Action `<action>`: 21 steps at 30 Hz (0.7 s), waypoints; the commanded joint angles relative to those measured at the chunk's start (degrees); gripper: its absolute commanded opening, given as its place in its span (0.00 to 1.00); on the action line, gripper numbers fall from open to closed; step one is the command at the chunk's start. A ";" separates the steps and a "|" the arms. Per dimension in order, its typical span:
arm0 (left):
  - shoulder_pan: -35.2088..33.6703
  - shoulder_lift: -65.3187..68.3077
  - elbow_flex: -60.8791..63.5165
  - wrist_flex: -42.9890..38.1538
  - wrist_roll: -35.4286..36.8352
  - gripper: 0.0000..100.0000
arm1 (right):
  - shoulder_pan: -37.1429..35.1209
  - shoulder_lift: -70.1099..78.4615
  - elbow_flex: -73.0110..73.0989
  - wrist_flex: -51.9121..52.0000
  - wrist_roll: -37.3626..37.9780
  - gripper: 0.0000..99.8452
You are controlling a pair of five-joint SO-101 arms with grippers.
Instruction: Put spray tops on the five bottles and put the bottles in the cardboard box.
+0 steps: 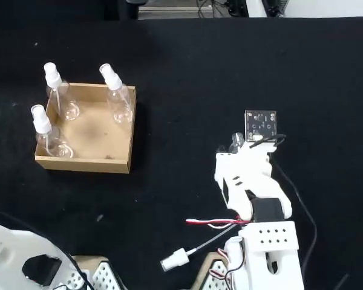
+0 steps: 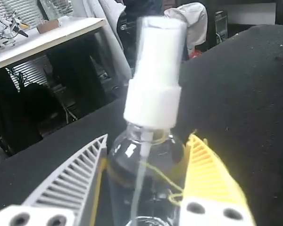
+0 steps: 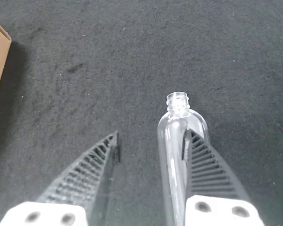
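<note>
The right gripper [image 3: 151, 137] sits over the black cloth-covered table [image 1: 242, 66], well to the right of the box, its jaws spread; a clear plastic bottle with a bare threaded neck [image 3: 175, 136] rests against one finger, the other finger apart from it; the left gripper [image 2: 148, 139] is clamped on a clear bottle with a white spray top [image 2: 132, 165], a grey finger on one side and a yellow one on the other; the brown cardboard box [image 1: 85, 162] holds three upright capped bottles [image 1: 118, 96]; one loose white spray top [image 1: 176, 260], thin tube attached, lies on the table near the right arm's base; five bottles in all.
</note>
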 commanded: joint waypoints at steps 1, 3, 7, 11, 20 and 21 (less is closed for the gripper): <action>0.13 -0.53 0.75 -0.97 2.73 0.06 | -0.35 -0.75 -0.22 -1.41 0.18 0.19; 0.22 -2.55 2.51 -0.97 2.99 0.02 | -0.35 -0.75 -0.22 -1.41 0.18 0.19; 1.45 -14.24 9.10 2.46 3.43 0.03 | -0.35 -0.75 -0.22 -1.41 0.18 0.19; 4.18 -34.73 12.09 19.78 7.30 0.03 | -0.26 -0.75 -0.22 -1.41 0.18 0.19; 12.62 -78.68 9.19 67.34 16.09 0.03 | -0.26 -0.75 0.22 -1.41 0.18 0.19; 13.85 -82.11 10.24 68.13 16.09 0.03 | -0.26 -0.75 0.22 -1.41 0.18 0.19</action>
